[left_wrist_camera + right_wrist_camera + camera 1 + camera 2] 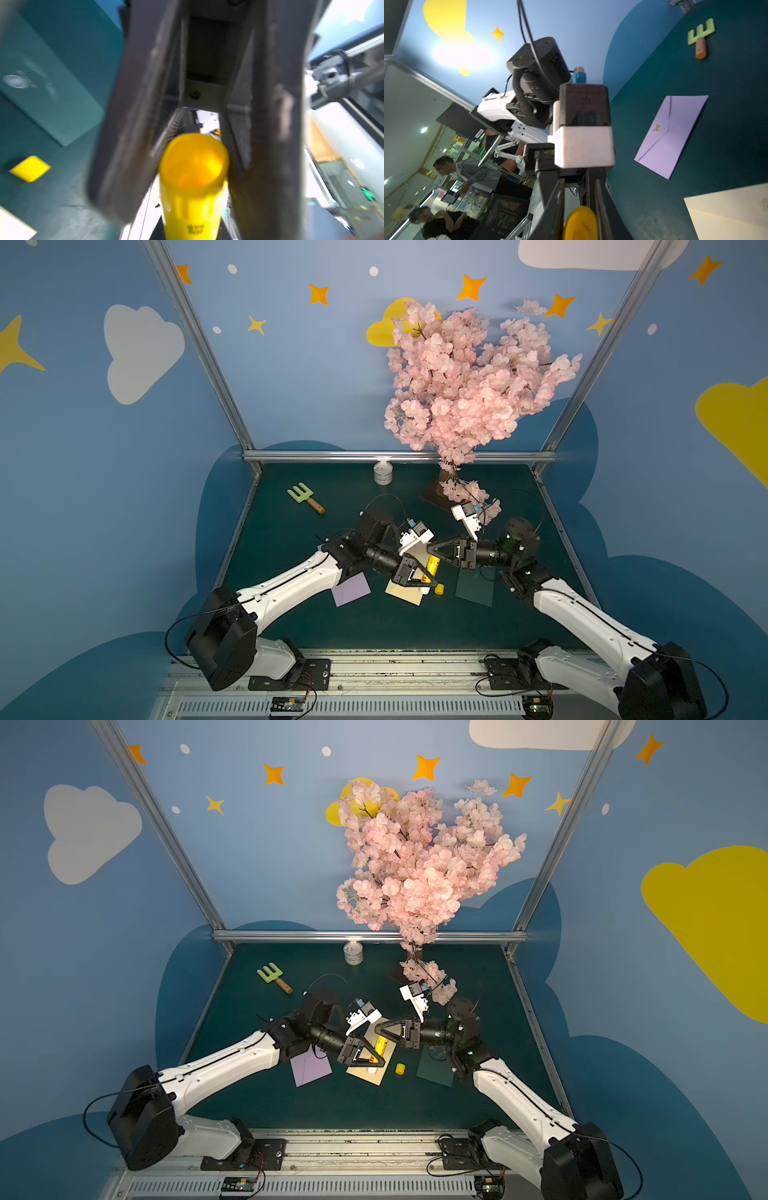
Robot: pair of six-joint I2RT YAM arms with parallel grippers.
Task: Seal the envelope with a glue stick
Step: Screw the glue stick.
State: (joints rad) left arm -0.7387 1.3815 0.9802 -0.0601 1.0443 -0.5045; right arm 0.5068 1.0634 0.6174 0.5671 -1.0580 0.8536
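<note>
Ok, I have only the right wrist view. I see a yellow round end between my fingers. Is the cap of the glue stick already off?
Observer: Yes. The yellow cap lies on the table beside the cream envelope, not touching it.
Operator: Who holds the other end of the stick?
Observer: The left fingers are closed on the glue stick; its whitish end is over the cream envelope.
Operator: Is there any envelope besides the purple and the cream?
Observer: Yes, a dark green envelope lies flat by the right arm.
</note>
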